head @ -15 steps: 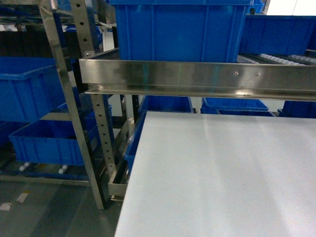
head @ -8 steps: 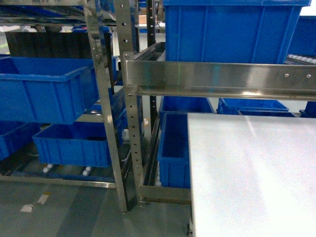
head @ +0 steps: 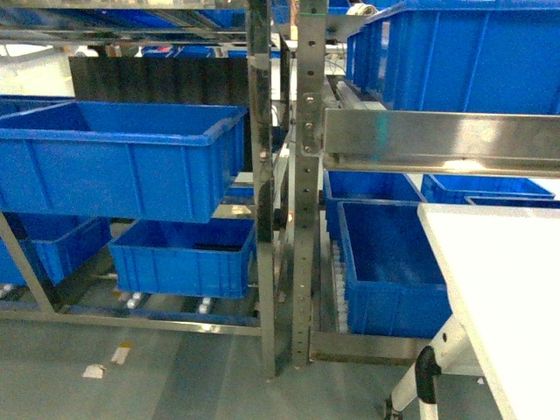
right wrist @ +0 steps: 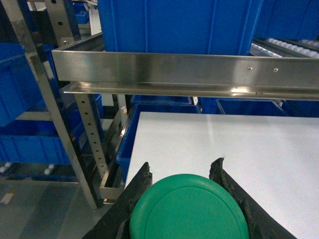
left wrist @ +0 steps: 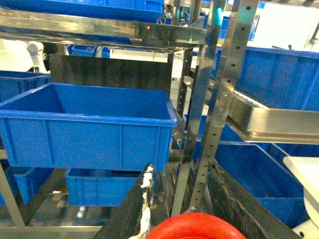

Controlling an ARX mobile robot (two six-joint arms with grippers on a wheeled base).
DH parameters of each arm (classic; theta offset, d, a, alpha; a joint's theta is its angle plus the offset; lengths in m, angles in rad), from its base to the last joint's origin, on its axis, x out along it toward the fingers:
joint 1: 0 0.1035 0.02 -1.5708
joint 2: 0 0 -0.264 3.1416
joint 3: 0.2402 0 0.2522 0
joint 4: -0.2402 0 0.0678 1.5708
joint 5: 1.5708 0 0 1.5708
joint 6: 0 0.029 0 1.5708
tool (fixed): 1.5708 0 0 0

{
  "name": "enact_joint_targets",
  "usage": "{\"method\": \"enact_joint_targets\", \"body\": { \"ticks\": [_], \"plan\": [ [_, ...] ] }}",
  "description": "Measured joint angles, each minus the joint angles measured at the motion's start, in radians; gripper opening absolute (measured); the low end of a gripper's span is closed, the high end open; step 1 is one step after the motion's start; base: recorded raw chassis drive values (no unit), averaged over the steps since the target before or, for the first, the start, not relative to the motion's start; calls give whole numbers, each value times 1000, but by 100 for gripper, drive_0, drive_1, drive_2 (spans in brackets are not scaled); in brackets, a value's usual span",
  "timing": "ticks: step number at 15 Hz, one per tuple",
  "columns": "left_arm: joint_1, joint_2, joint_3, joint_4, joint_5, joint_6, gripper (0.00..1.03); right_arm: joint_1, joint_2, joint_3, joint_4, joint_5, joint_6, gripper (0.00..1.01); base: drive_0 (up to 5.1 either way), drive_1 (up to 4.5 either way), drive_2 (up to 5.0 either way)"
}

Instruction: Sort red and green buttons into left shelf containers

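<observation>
Both grippers carry a button, facing blue tubs on metal racking.

The red button (left wrist: 192, 227) sits between the two dark fingers (left wrist: 134, 209) of the left gripper (left wrist: 189, 219), which pinch its cap from both sides; ahead of it on the left rack stands a large blue tub (left wrist: 89, 124), its visible interior bare. The green button (right wrist: 188, 209) is likewise pinched between the right gripper (right wrist: 187, 199) fingers, near the edge of a white table (right wrist: 234, 144). In the head view, a lower blue tub (head: 185, 254) sits under the large one, contents unclear.
</observation>
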Motion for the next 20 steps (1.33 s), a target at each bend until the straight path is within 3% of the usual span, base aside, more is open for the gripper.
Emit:
{"method": "enact_joint_targets", "body": {
  "ticks": [14,18,20],
  "plan": [
    [0,0,0,0,1,0,29,0,0,0,-2,0,0,31,-497,245,245],
    [-2,1,0,0,-2,-3,29,0,0,0,-5,-3,0,31,0,0,0],
    [-2,-3,0,5,0,-3,29,0,-2,0,1,-3,0,31,7,436,-422]
  ]
}}
